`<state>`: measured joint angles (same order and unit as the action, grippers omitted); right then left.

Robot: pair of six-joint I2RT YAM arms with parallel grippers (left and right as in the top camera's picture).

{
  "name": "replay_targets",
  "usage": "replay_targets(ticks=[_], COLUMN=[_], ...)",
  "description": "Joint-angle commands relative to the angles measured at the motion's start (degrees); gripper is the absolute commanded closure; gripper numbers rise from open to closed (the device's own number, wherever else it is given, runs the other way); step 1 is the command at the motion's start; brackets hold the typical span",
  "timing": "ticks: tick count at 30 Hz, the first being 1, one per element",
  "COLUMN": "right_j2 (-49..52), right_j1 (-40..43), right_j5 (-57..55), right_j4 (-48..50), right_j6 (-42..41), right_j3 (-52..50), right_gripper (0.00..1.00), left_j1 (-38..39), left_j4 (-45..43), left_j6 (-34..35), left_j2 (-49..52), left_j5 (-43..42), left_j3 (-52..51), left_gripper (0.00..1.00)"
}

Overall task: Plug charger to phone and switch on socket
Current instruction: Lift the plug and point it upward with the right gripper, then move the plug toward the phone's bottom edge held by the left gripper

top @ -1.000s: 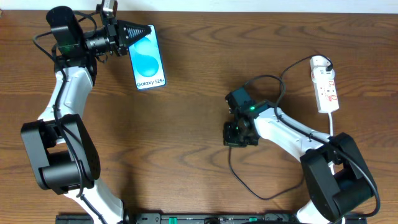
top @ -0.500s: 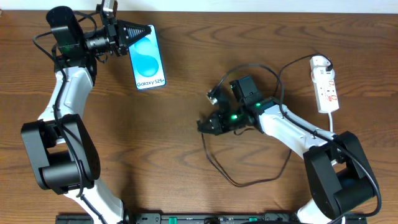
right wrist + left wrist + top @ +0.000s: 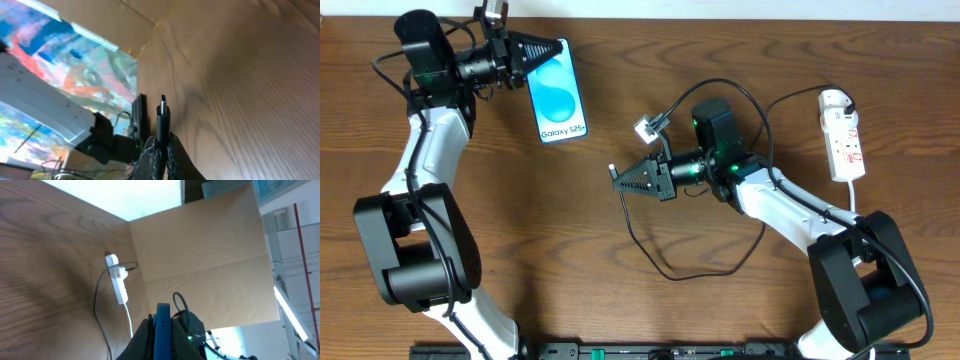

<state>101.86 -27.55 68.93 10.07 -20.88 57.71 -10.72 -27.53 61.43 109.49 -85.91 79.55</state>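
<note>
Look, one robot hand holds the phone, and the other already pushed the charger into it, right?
Not quite. The left gripper does hold the phone, but the charger is not plugged in: the right gripper holds its plug apart from the phone, as the overhead view shows.

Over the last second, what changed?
The right gripper, now shut on the charger plug, turned to point left and moved toward the phone, dragging the cable loop along. The left gripper still holds the phone, and the socket hasn't moved.
</note>
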Motion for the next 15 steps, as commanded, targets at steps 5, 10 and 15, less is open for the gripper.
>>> replay_targets(ticks=[5,10,15], right_j2=[0.4,0.4,0.4], right_j1=[-0.6,-1.7,-3.0], right_j5=[4.4,4.2,2.5], right_j4=[7.8,15.1,21.0], right_j6=[-10.5,-18.0,-24.3], right_j3=[0.6,0.6,0.6], right_gripper=[0.99,0.99,0.99], left_j1=[0.0,0.0,0.1], left_j4=[-3.3,-6.6,-14.2], left_j6=[0.7,3.3,9.1], left_j2=[-1.8,-1.8,-1.8], left_j5=[1.8,3.6,5.3], left_j3=[1.3,1.3,1.3], left_gripper=[0.93,0.93,0.93])
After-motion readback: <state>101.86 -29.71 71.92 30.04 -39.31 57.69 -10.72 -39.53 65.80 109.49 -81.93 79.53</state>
